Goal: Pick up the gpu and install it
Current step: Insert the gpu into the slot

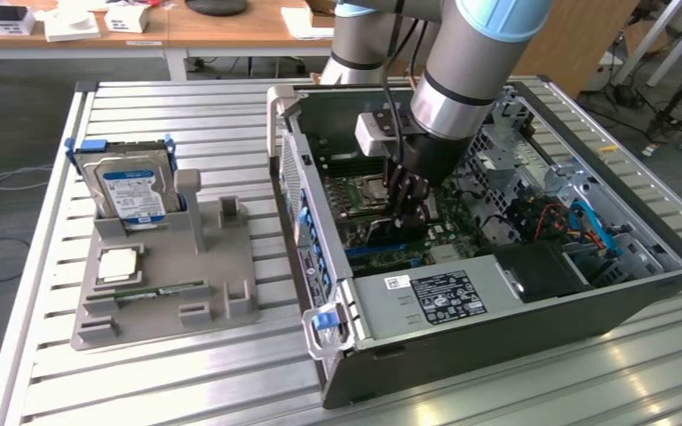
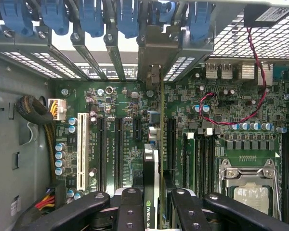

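Observation:
The gpu (image 2: pixel 151 192) is seen edge-on in the wrist view, a thin dark card with a green logo on its edge. It stands upright over the motherboard (image 2: pixel 130 96), and its silver bracket (image 2: pixel 154 79) reaches the rear slot openings of the case. My gripper (image 2: pixel 153 204) is opening around the card, one black finger (image 2: pixel 130 207) on each side. In the exterior view the gripper (image 1: pixel 410 209) is down inside the open computer case (image 1: pixel 625 293), above the expansion slots, and the card shows there as a dark shape (image 1: pixel 391 232) under the fingers.
Blue slot latches (image 2: pixel 91 17) line the case's rear wall. A white slot (image 2: pixel 81 151) and the CPU socket (image 2: pixel 250 187) flank the card. A grey fixture (image 1: pixel 217 266) on the exterior view's left holds a hard drive (image 1: pixel 134 191), a processor (image 1: pixel 118 264) and a RAM stick (image 1: pixel 157 291).

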`<state>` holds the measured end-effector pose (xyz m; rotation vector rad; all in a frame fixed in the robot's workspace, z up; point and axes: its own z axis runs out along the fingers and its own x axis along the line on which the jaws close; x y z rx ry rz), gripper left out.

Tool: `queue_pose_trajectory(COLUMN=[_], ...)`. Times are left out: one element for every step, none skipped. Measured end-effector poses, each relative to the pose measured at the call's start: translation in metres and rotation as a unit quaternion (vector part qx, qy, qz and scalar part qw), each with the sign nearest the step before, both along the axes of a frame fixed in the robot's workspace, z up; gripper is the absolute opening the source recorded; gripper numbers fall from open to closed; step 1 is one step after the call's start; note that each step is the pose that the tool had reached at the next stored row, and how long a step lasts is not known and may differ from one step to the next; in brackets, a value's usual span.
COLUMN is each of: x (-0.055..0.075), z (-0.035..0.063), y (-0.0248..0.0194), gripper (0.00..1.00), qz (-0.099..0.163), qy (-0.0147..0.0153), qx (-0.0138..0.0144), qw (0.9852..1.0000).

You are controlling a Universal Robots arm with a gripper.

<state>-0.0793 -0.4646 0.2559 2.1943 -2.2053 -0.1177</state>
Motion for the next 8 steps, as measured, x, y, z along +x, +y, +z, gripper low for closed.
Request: queue_pose_trajectory(x=[0.0, 0.0, 0.0, 0.0, 0.0, 0.0, 0.0, 0.0], z=[-0.0001, -0.0001, -0.0001, -0.0001, -0.0002, -0.0003, -0.0003, -0.0003], y=[0.0, 0.0, 0.0, 0.0, 0.0, 0.0, 0.0, 0.0], gripper=[0.27, 0.27, 0.27, 0.27, 0.27, 0.27, 0.27, 0.27], qz=[0.0, 0.0, 0.0, 0.0, 0.0, 0.0, 0.0, 0.0], qy=[0.0, -0.0001, 0.0, -0.0001, -0.0001, 0.0, 0.0, 0.0], qx=[0.0, 0.0001, 0.0001, 0.0001, 0.0001, 0.0001, 0.0, 0.0], qw=[1.0, 1.0, 1.0, 1.0, 1.0, 1.0, 1.0, 1.0])
